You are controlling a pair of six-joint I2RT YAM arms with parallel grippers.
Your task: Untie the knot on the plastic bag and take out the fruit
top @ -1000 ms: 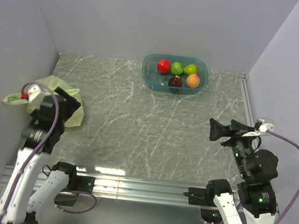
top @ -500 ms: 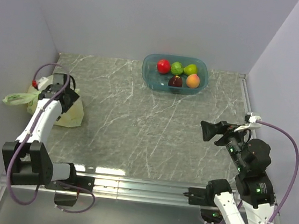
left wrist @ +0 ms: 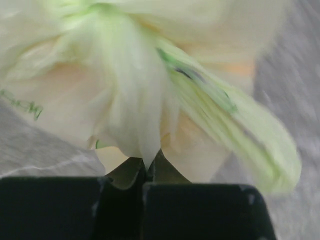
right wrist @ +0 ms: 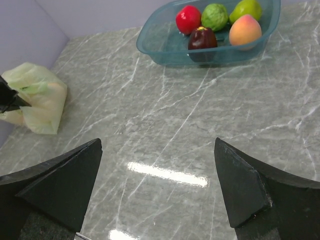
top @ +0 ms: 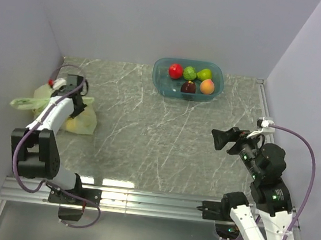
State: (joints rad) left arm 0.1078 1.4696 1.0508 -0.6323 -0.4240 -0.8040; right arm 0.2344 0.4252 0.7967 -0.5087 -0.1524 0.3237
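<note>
The plastic bag (top: 83,123) lies at the table's left edge, pale yellow-green and crinkly, with a bunched tail (top: 22,103) pointing left. Which part of it is the knot I cannot tell. My left gripper (top: 76,108) sits on top of the bag. In the left wrist view it (left wrist: 150,162) is shut on a fold of the bag (left wrist: 130,110). The fruit shows only as an orange tint (left wrist: 240,67) through the plastic. My right gripper (top: 228,140) hovers open over the right side, far from the bag (right wrist: 40,102), its fingers (right wrist: 157,142) holding nothing.
A teal bowl (top: 159,80) stands at the back centre with a red apple (top: 176,71), two green fruits, a dark purple fruit (top: 188,87) and a peach-coloured one. Side walls close in on the left and right. A metal rail runs along the near edge.
My left arm came down to the bag and its gripper went from open to shut on the bag's plastic; the bag shifted a little toward the back. My right gripper drifted left, still open.
</note>
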